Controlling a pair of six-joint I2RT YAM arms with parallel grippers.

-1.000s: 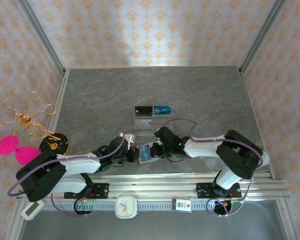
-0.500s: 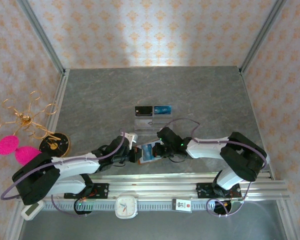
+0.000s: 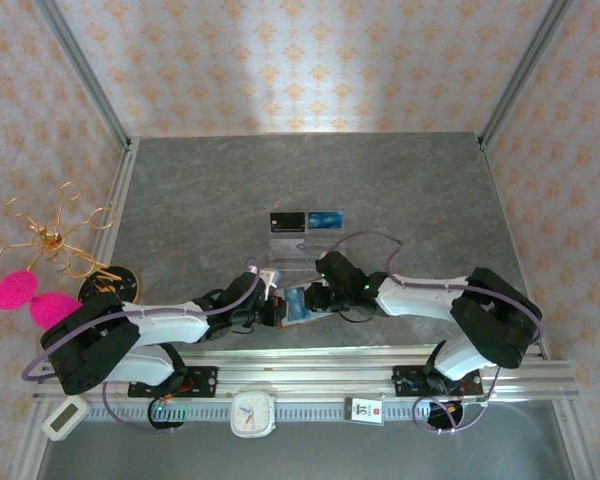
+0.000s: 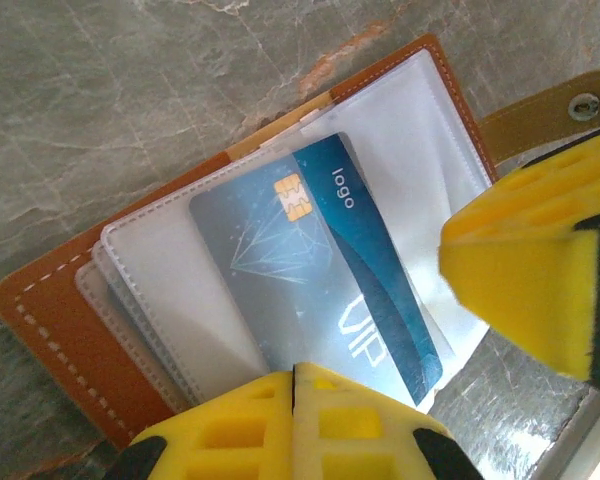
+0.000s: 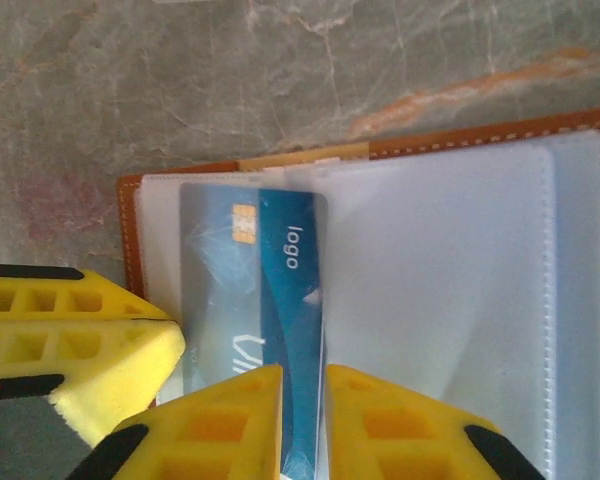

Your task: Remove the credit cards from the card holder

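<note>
The left arm has swung in, and the wallet point(image 4: 50, 320) has turned slightly. It lies open on the surface point(image 4: 130, 90), a blue card point(image 4: 320, 270) among its sleeves. The left gripper point(image 4: 294, 385) is closed at the wallet's edge. The right gripper point(image 5: 302, 390) has its jaws barely parted over the card's edge.

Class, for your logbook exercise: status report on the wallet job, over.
Left gripper shut at the wallet edge. Right gripper barely parted over the blue VIP card. Card lies in the open wallet, among clear sleeves. Grippers close together.
</note>
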